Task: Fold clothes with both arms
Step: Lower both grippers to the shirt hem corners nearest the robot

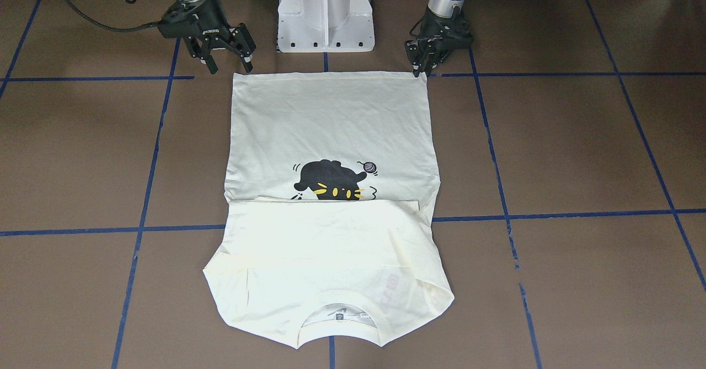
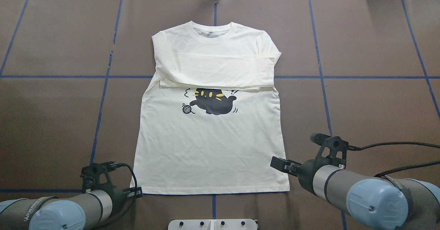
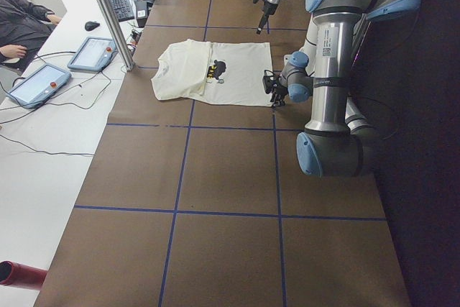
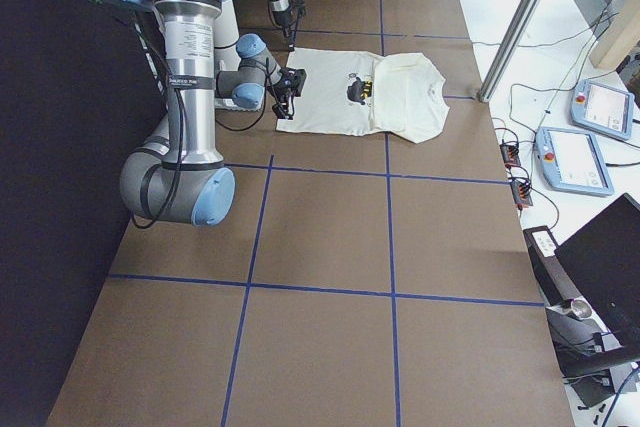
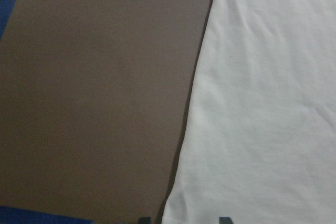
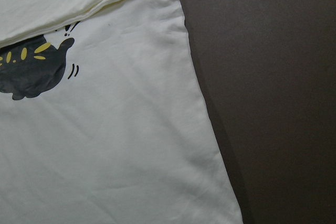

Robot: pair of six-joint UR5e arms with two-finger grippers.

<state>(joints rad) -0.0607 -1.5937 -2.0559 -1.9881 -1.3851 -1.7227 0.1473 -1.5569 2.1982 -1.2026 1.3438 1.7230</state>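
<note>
Lying with its long axis running out from the pedestal base point(image 1: 324, 10), hem nearest it, the T-shirt point(image 1: 331, 121) is being flanked at both hem corners by empty, spread-fingered grippers, the left gripper point(image 1: 422, 70) sitting closer to its corner than the right gripper point(image 1: 230, 67).

Tiny white lettering point(image 1: 212, 29) on the right hand point(image 1: 230, 67) and on the left arm point(image 2: 36, 213), both illegible.
</note>
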